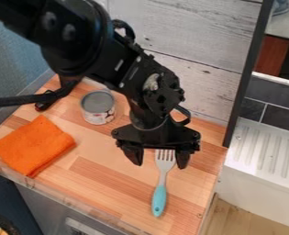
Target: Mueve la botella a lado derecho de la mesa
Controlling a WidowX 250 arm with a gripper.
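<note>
Camera view: the black gripper (158,160) has its two fingers wide apart, with nothing pinched. I can't tell for sure, but the can (98,108) may be the bottle. It stands up straight, left of the fingers and farther back.

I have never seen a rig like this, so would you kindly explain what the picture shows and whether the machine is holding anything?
The black machine is a robot arm, entering from the upper left. Its gripper is the two-fingered hand at the end. The single picture comes from a fixed camera looking down at a slant.

On the wooden tabletop lie a folded orange cloth and a fork with a turquoise handle; a can stands farther back. The gripper holds nothing: its fingers are spread apart, with the fork's tines seen between them.
</note>
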